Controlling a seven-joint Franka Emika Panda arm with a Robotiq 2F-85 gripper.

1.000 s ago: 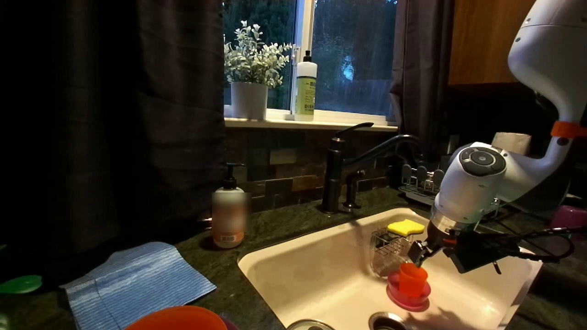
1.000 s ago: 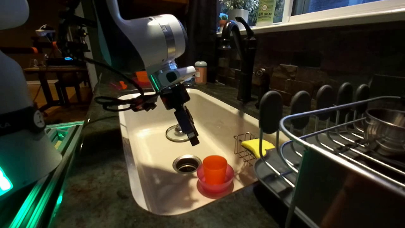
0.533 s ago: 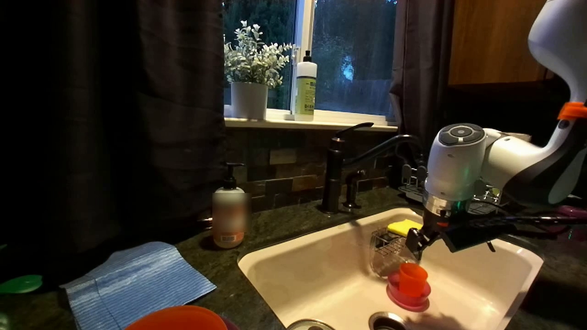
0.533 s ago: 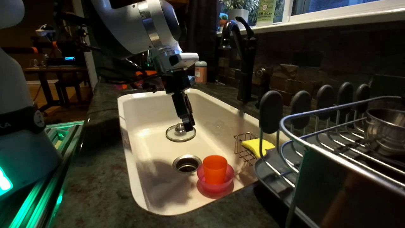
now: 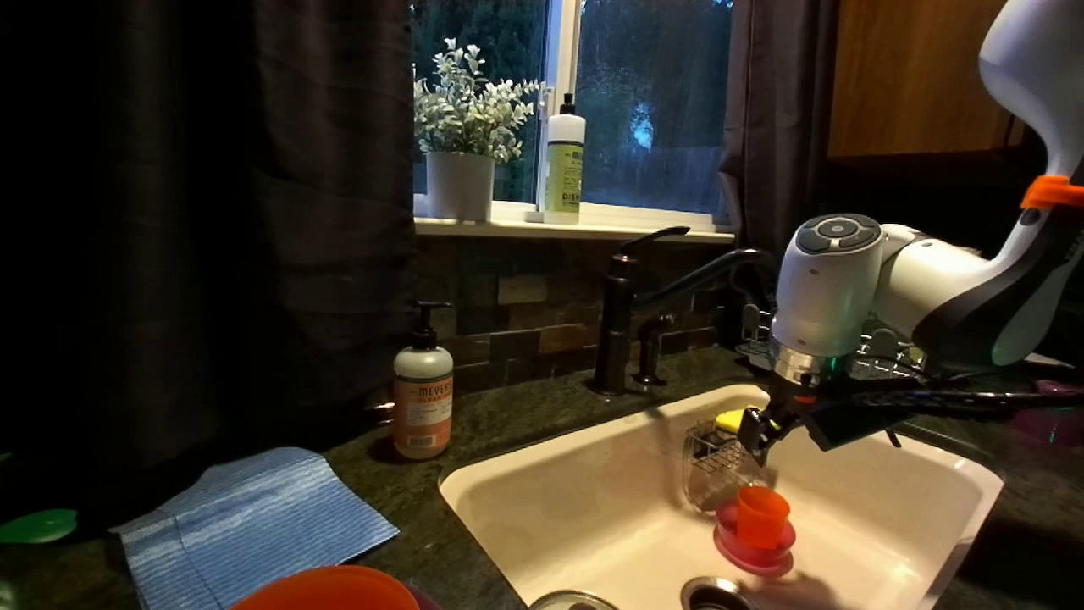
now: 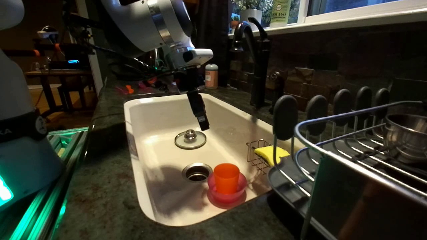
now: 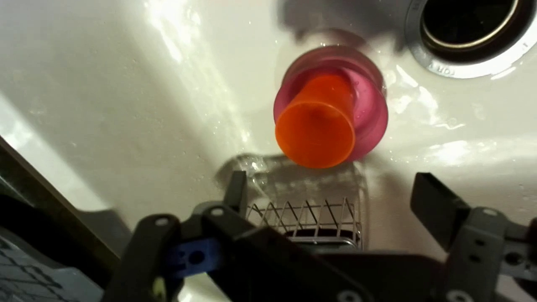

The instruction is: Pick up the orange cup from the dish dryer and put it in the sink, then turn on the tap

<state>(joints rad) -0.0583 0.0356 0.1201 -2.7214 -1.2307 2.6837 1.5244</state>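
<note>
Against the cream sink (image 7: 126,105), only the wrist view clearly shows the hand (image 7: 331,197) spread, apart from the orange cup (image 7: 316,132).

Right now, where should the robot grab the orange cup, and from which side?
Probably by its upper sides, coming down from above: the cup stands mouth up, its top higher than the pink bowl around its base, so the open fingers could straddle it.

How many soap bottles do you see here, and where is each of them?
2. The peach bottle stands on the counter beside the sink; the green bottle stands on the windowsill beside the potted plant. Others may be hidden behind the arm.
</note>
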